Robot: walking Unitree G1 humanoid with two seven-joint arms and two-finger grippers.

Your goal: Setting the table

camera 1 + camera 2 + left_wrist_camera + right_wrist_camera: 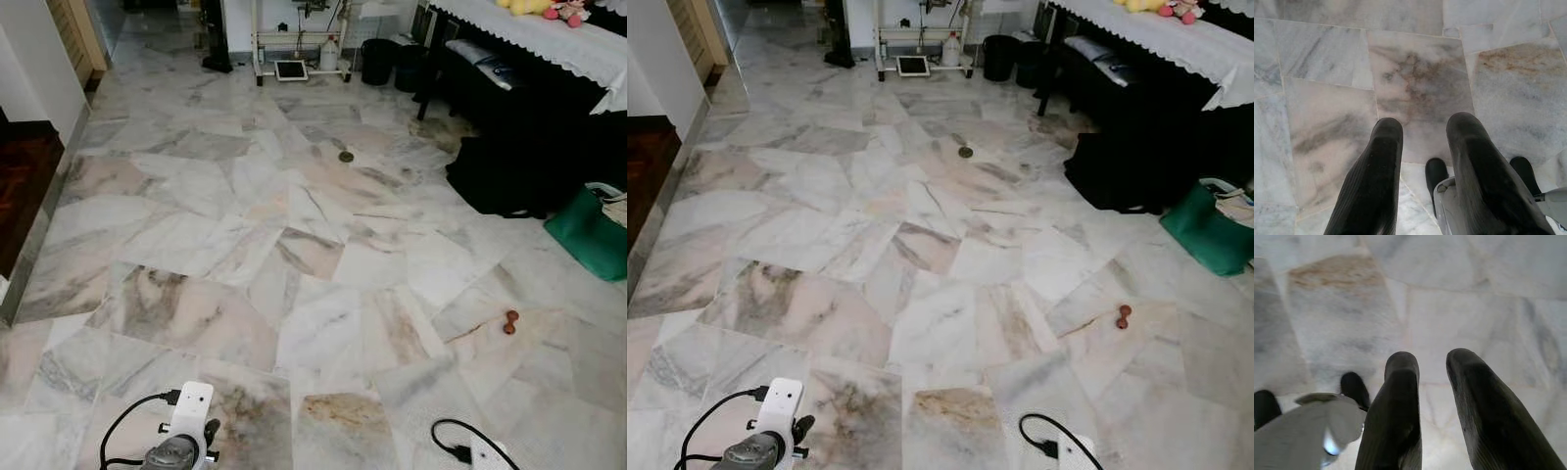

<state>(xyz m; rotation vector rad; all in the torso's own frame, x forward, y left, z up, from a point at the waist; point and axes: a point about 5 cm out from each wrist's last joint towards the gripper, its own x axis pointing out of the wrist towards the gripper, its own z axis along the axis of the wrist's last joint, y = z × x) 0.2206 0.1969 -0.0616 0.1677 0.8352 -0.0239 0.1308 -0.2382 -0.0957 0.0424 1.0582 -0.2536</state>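
- My left gripper (1422,132) and right gripper (1432,364) hang over the marble floor (323,245), fingers parted, holding nothing.
- Both arms are cut off at the near edge.
- A small brown object (510,322) lies toward the right; I can't identify it.
- The table (549,34), white-clothed, stands at the far right corner, partly out of frame, with a green bag (588,235) beside it.

Marble floor (294,274); green bag (588,233) at 3 o'clock, small brown dumbbell (510,321) at 4, round drain cover (346,156) at 12, black bins (379,61) at 1.
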